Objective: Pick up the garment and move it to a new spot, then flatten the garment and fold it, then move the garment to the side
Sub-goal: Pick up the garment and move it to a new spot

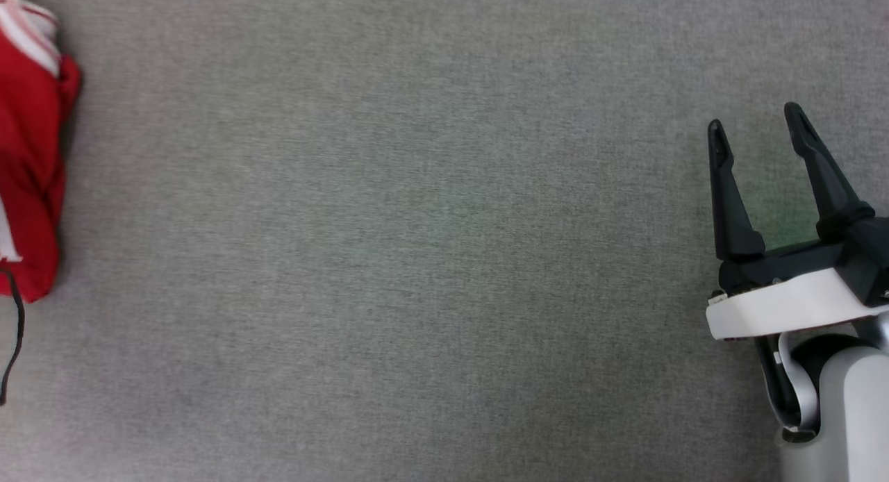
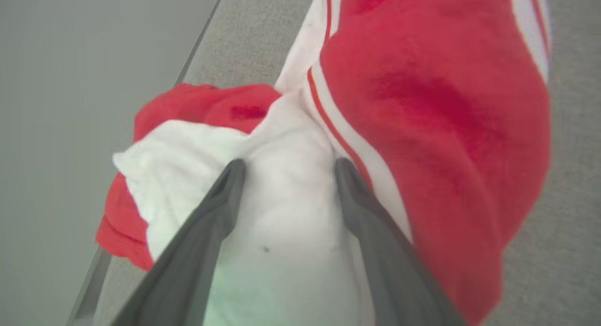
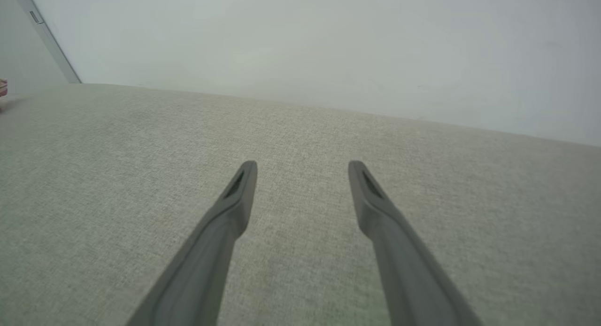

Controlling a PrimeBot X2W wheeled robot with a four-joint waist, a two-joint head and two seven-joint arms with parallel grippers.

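A: What is the biggest thing here?
B: The table [image 1: 417, 260]. It is flat and grey, and its top looks rough and woven, like sofa cloth. Behind it is a smooth, pale wall [image 3: 328, 44].
A: What comes next?
B: The garment [image 2: 422, 128]. It is a soft red T-shirt, bunched up in a lumpy heap, not flat. One sleeve is white, with thin red and white stripes where it meets the red part.
A: Where is it?
B: On the table, far over on the robot's left side, right by the table's edge.
A: Is a gripper near it?
B: Yes. The left gripper [image 2: 289, 162] is right over the white sleeve. Its two long dark fingers [image 2: 206, 232] are wide apart, with white cloth between them. They are not pinching it. I cannot tell if they touch it.
A: And the other one?
B: The right gripper [image 1: 755, 119] is well apart from the shirt, over bare table on the right side. Its fingers are hard, black and pointy. They stand wide apart too, with nothing between them. They sit on a white wrist piece [image 1: 785, 305].
A: Anything smaller?
B: A thin black cord [image 1: 17, 329], just beside the shirt's lower end.
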